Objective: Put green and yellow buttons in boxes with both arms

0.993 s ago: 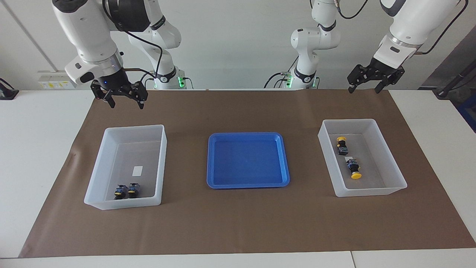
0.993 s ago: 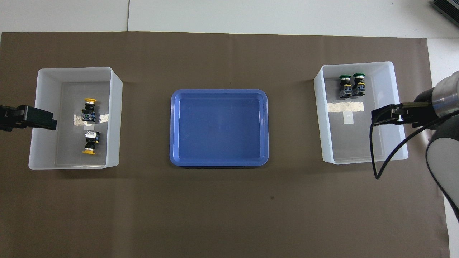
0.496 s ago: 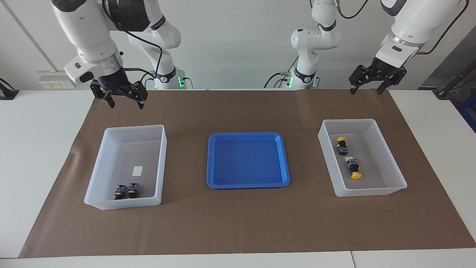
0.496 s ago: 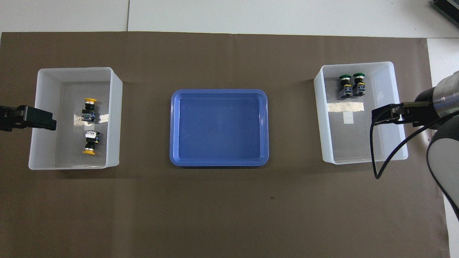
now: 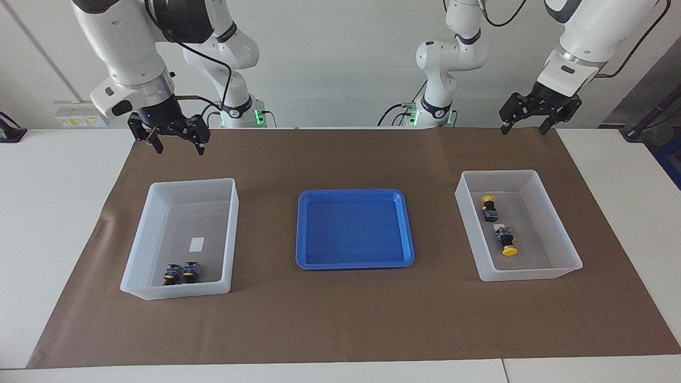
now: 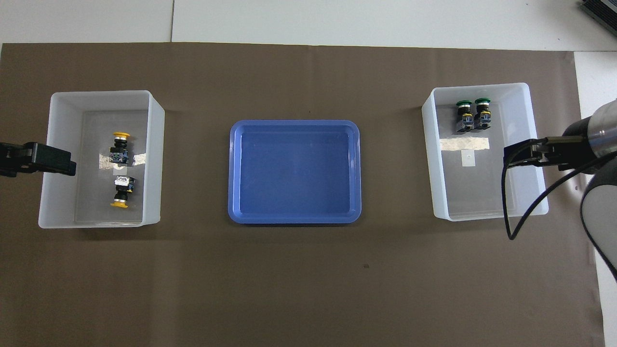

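Green caps (image 6: pixel 472 102) show only from overhead; facing, you see just terminal blocks (image 5: pixel 181 272). Yellow buttons (image 5: pixel 499 225) lie in the other box (image 5: pixel 553 213). Both grippers, left (image 5: pixel 523 127) and right (image 5: pixel 178 146), hang with fingers spread, empty.

The left gripper (image 5: pixel 523 124) is held raised in the air at the end of its white arm (image 5: pixel 590 37), its two black fingers spread apart and pointed downward, with nothing held between them. The right gripper (image 5: pixel 175 142) is likewise held high, fingers spread and empty, below a steeply bent wrist (image 5: pixel 139 90).
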Robot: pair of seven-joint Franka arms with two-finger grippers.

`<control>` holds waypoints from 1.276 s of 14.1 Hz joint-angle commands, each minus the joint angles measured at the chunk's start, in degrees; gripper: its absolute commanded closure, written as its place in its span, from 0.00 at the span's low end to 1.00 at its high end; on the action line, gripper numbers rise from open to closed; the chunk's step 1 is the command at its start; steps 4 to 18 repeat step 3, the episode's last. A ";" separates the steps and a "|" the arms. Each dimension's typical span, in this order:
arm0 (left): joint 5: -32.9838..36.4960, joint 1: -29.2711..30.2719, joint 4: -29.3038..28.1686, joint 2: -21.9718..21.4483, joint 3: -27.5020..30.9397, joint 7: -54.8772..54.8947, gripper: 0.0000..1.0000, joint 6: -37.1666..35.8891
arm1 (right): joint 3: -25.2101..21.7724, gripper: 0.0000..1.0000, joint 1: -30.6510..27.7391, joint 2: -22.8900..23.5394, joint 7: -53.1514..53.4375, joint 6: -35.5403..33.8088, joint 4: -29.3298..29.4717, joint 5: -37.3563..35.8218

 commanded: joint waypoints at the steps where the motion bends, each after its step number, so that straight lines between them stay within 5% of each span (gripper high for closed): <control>1: -0.74 -0.10 -2.12 -1.61 0.41 0.42 0.00 0.77 | -0.56 0.00 0.35 -0.79 -0.58 0.20 -0.96 0.75; 18: -0.74 -0.10 -2.12 -1.70 0.41 0.33 0.00 0.77 | -0.56 0.00 0.35 -0.88 -0.58 0.20 -1.23 0.92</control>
